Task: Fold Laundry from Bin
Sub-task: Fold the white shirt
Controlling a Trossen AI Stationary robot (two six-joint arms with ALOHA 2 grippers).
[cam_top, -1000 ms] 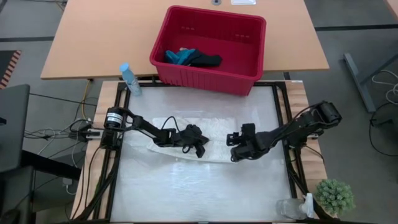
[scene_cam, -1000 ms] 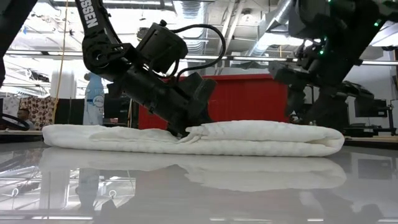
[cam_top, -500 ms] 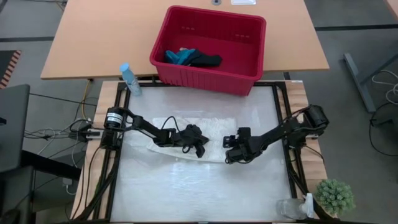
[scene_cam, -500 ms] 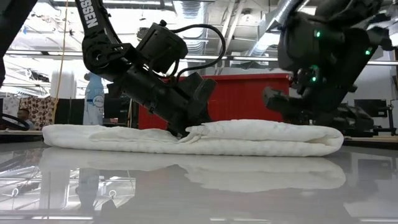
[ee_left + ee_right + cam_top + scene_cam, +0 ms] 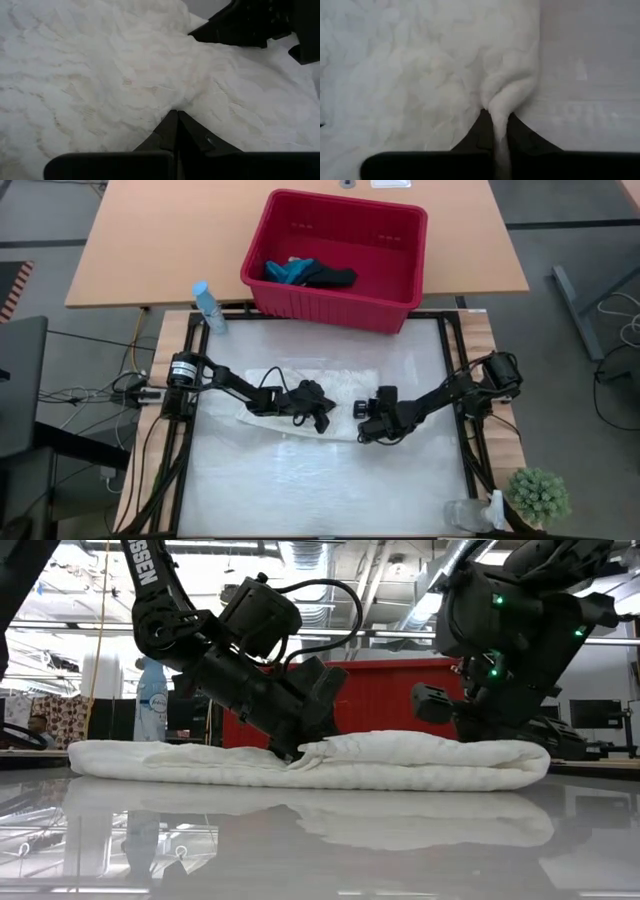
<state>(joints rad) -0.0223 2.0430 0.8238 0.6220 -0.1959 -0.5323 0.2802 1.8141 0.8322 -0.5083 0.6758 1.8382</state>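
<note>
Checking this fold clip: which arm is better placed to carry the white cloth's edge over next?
Probably right. The right end effector has pinched a ridge at the edge of the white cloth, with bare table beside it. The left end effector is shut on cloth mid-sheet, better suited to anchoring.

The glossy white table (image 5: 330, 490) carries the white lacy cloth (image 5: 345, 395); the red bin (image 5: 400, 285) overlaps its far edge.

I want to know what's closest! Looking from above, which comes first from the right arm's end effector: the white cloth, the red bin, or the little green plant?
1. Large white lacy cloth: pinched by the right end effector, mid-table.
2. Red rectangular plastic bin: beyond the table's far edge.
3. Small green potted plant: near right corner; I can't tell how its distance compares with the bin's, so this order is uncertain.
</note>
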